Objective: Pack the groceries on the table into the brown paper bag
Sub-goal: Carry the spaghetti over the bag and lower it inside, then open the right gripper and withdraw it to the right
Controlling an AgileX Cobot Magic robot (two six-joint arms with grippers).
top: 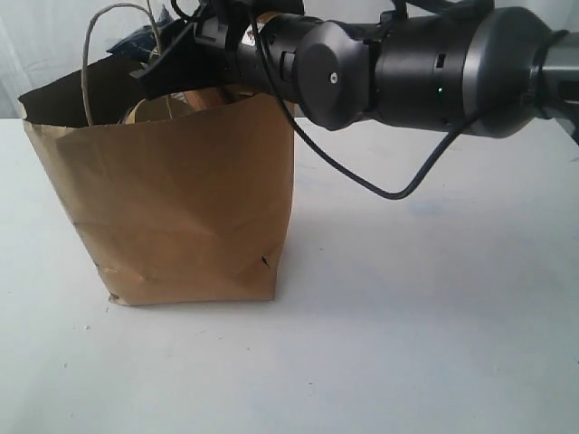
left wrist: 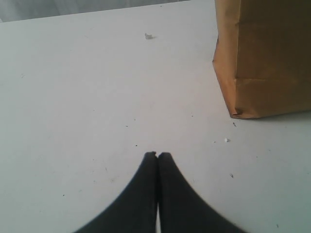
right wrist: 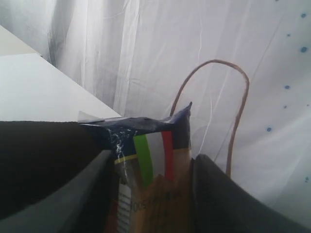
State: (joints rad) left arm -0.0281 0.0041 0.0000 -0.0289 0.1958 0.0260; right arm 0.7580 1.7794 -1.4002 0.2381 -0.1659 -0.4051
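All three close views probably share the brown paper bag.

The right arm consists of stout cylindrical housings in glossy black, one closed by a round cap with a small bright screw at its centre. These give way to a silver-grey sleeve further back, with a small green light on the black housing, a white-and-red label near the wrist and a thin black cable looping beneath. The left gripper has two matte black fingers, broad at the root and curving to narrow, blunt tips, while the right gripper has wide, matte dark-grey fingers with smooth, rounded edges.
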